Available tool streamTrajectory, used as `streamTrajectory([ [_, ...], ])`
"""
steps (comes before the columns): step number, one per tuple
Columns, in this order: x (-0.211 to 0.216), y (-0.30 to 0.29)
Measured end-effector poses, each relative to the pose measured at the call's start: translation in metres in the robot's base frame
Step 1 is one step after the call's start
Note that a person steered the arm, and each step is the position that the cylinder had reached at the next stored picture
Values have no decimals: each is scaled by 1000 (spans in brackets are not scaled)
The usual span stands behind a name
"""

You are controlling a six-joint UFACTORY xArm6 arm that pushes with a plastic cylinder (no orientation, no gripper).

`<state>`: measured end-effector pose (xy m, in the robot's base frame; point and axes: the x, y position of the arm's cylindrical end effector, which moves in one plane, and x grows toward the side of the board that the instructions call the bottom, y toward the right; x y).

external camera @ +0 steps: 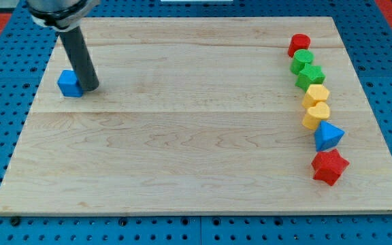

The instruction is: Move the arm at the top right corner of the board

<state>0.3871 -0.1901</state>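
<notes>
My tip sits in the upper left of the frame, touching the right side of the blue cube. There are no jaws on this rod, only a plain end. My goal, the board's top right corner, lies far across the frame. There the red cylinder heads a column running down the right edge, so I judge the approach needs care.
</notes>
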Motion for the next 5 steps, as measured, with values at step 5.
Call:
streamTrajectory([
  [5,-143,223],
])
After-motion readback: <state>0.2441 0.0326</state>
